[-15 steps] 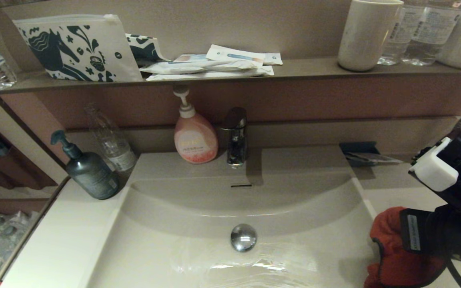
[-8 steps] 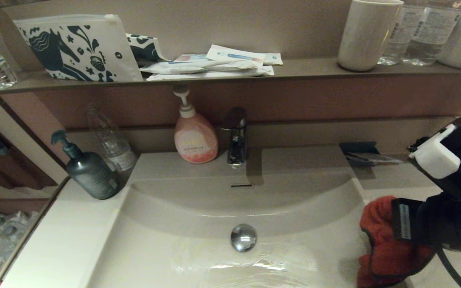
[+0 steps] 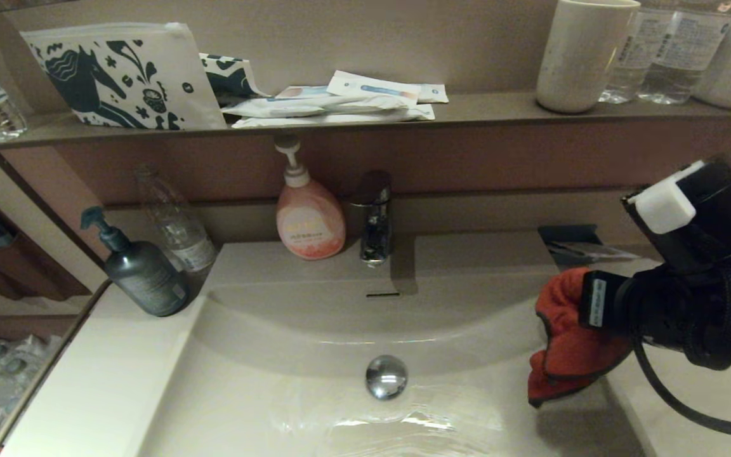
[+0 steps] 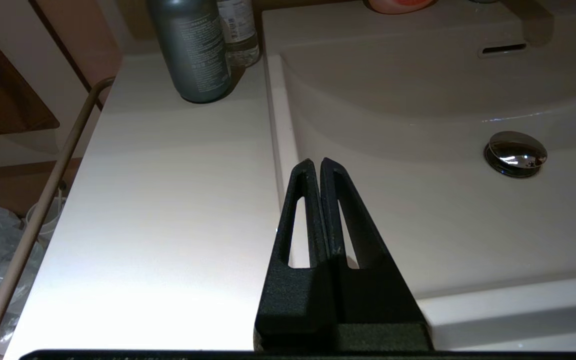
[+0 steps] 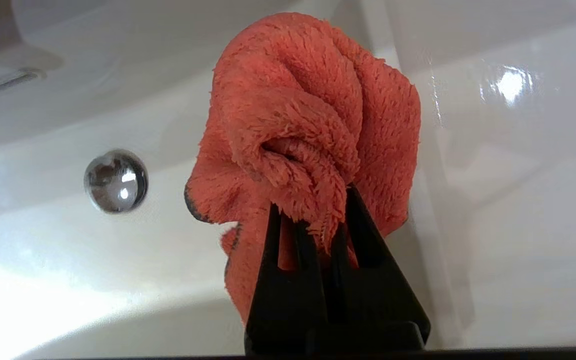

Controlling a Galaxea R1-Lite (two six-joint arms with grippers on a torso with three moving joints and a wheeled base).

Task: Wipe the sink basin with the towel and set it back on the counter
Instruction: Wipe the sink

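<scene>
The red-orange towel hangs bunched from my right gripper, which is shut on its folds. It is held in the air over the right rim of the sink basin, touching nothing; its shadow falls below it. In the right wrist view the gripper pinches the fluffy cloth, with the chrome drain stopper off to one side. My left gripper is shut and empty, parked above the basin's left rim beside the counter. It does not show in the head view.
A dark green pump bottle and a clear bottle stand at the counter's back left. A pink soap dispenser and chrome faucet sit behind the basin. A dark tray lies back right. The shelf holds a pouch, packets, cup and bottles.
My right gripper has lifted the towel and carried it left and toward the back, from the right counter's front to above the basin's right rim.
</scene>
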